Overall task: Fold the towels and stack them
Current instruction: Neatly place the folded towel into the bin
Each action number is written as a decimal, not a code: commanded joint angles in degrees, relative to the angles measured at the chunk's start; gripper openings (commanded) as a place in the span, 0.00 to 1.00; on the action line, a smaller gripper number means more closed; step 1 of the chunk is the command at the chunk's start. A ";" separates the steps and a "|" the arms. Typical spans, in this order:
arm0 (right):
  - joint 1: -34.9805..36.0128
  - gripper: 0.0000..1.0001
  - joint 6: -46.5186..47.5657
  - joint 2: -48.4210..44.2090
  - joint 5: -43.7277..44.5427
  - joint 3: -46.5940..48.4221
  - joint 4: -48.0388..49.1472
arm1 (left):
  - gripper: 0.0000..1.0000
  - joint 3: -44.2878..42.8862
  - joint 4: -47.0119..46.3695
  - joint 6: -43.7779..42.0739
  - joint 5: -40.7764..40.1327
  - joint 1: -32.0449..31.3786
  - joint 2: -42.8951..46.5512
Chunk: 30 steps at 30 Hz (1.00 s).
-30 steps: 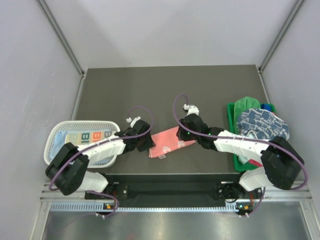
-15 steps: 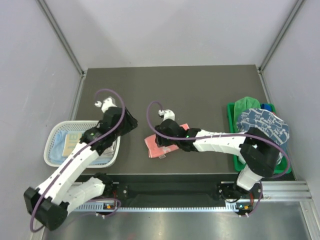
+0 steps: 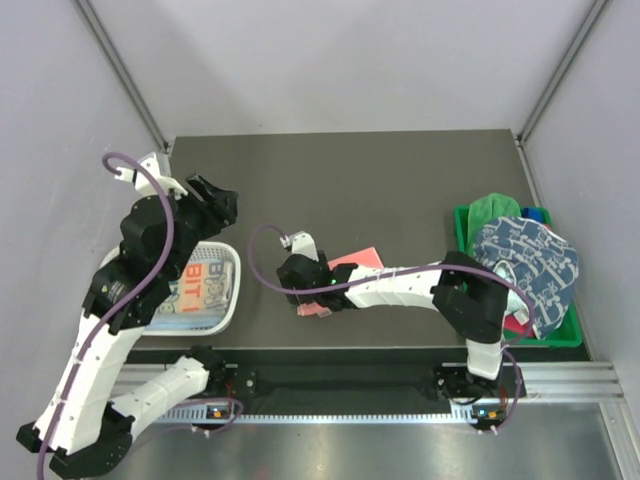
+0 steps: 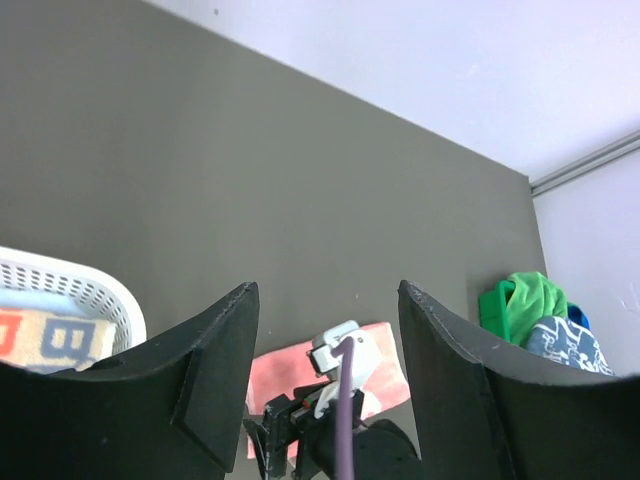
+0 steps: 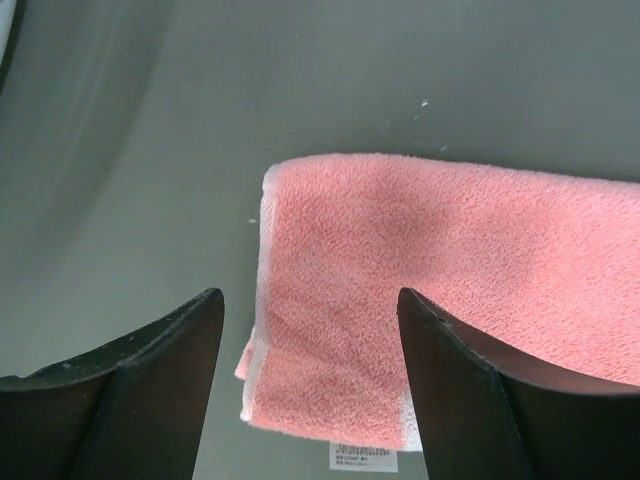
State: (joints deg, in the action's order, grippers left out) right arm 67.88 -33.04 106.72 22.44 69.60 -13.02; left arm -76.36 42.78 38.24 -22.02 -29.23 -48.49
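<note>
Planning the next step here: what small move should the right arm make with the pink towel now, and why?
Probably lower the right gripper and close on the end of the pink towel beneath it. The towel lies folded flat on the table, the open jaws hover just above that end, and nothing is held yet.
</note>
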 commanded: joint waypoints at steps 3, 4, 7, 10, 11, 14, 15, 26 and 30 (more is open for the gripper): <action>2.17 0.68 2.36 3.67 6.65 7.02 -4.91 | 0.63 -5.11 2.65 -4.66 -0.74 0.32 0.15; 2.52 0.67 2.62 4.81 7.18 7.56 -5.87 | 0.63 -6.07 2.74 -4.84 -0.66 0.32 0.15; 3.93 0.67 3.68 6.57 9.02 10.01 -7.11 | 0.63 -7.14 2.74 -5.45 -0.22 0.41 -0.11; 4.81 0.67 4.30 7.97 9.82 11.69 -8.08 | 0.63 -7.05 2.48 -5.72 -0.13 0.32 -0.29; 4.81 0.66 4.21 8.50 9.82 11.87 -9.12 | 0.63 -7.05 2.48 -5.72 0.05 0.32 -0.38; 4.81 0.65 4.21 9.56 10.78 12.31 -10.10 | 0.63 -6.79 2.30 -5.89 0.40 0.40 -0.55; 4.81 0.64 4.30 9.74 10.87 12.22 -10.27 | 0.63 -6.79 2.30 -5.89 0.40 0.32 -0.38; 4.46 0.47 4.82 12.20 9.82 12.31 -13.53 | 0.63 -8.02 2.30 -7.39 -0.13 0.32 -0.82; 3.49 0.40 4.91 10.88 8.59 10.30 -13.18 | 0.63 -8.63 2.30 -7.83 0.05 0.32 -0.82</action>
State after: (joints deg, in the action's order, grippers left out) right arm 71.90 -28.45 117.82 32.14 81.03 -24.51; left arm -82.76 45.15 31.94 -21.93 -29.19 -49.32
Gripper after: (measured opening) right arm 0.415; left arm 0.632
